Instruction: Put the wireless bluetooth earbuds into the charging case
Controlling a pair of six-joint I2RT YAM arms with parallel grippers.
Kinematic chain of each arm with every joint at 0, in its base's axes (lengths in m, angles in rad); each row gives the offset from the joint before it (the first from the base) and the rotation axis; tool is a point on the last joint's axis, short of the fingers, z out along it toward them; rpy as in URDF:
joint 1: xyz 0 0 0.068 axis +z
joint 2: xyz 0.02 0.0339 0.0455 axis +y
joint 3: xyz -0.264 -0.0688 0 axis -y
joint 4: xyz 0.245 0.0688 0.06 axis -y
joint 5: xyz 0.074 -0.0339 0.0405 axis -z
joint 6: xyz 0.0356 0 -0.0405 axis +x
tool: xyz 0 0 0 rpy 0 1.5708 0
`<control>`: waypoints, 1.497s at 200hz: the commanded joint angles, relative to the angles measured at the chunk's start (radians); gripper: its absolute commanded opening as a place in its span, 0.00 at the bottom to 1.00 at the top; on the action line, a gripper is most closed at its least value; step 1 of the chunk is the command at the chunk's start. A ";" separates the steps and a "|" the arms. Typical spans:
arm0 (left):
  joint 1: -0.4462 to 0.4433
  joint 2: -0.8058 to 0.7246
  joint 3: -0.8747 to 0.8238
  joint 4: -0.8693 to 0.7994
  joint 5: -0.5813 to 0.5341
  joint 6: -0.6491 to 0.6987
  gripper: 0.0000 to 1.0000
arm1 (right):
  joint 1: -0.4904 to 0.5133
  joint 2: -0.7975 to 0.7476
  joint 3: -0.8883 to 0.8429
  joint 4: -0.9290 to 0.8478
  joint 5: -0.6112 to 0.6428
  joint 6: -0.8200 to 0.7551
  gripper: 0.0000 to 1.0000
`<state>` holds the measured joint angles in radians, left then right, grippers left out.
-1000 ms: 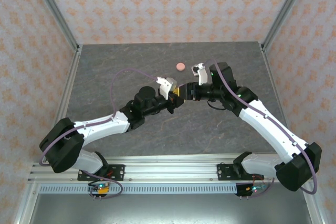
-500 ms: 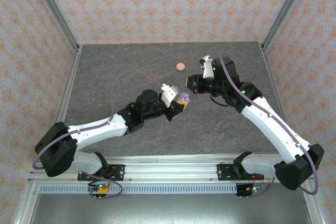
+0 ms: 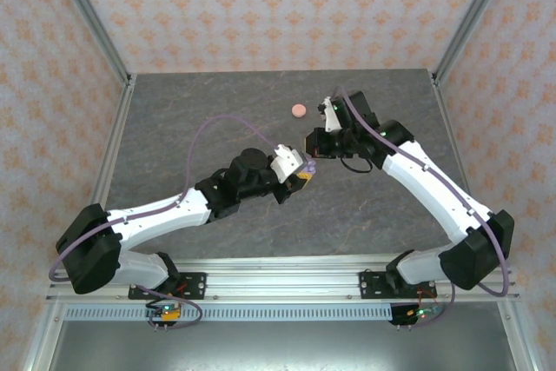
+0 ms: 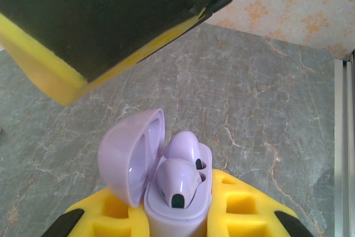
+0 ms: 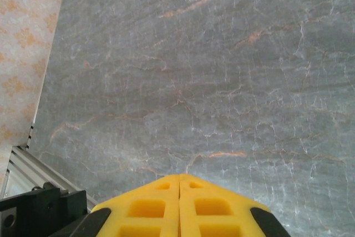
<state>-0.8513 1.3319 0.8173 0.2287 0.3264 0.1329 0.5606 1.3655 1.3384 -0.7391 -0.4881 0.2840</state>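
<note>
Left gripper (image 3: 301, 171): pinching the lilac charging case (image 4: 176, 220) by its lower body, one yellow pad (image 4: 108, 215) on each side, the case upright between them.
Lilac charging case: lifted off the table (image 5: 222, 81); its lid (image 4: 125, 162) is swung open to one side, still hinged on.
Lilac earbuds: two, both seated in the open case, one (image 4: 176, 180) in the nearer socket of the left wrist view and the other (image 4: 184, 144) just behind it, touching it.
Right gripper (image 5: 179, 184): yellow fingertips pressed together with nothing between them.
Right gripper and the case: in the top view it sits just beside the case, on the far right side. In the left wrist view one black-and-yellow finger (image 4: 83, 43) looms above the lid with a clear gap.
Pink round case (image 3: 298, 110): flat on the table, well apart from the lilac case, on its far side towards the back wall (image 3: 278, 15).
Table around the case: grey, marble-veined stone.
</note>
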 commanded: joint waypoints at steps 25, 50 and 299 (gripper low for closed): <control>-0.012 -0.020 0.025 0.007 -0.048 0.004 0.01 | 0.006 0.037 0.038 -0.073 -0.075 -0.026 0.10; -0.012 -0.014 0.029 0.014 -0.066 -0.013 0.01 | 0.006 0.051 0.036 -0.082 -0.105 -0.029 0.10; 0.113 0.108 0.124 -0.096 -0.184 -0.448 0.02 | -0.140 -0.171 -0.165 -0.010 0.331 0.165 0.31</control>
<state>-0.7742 1.4139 0.8936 0.1520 0.1707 -0.1932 0.4637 1.2400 1.2247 -0.7696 -0.2256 0.3916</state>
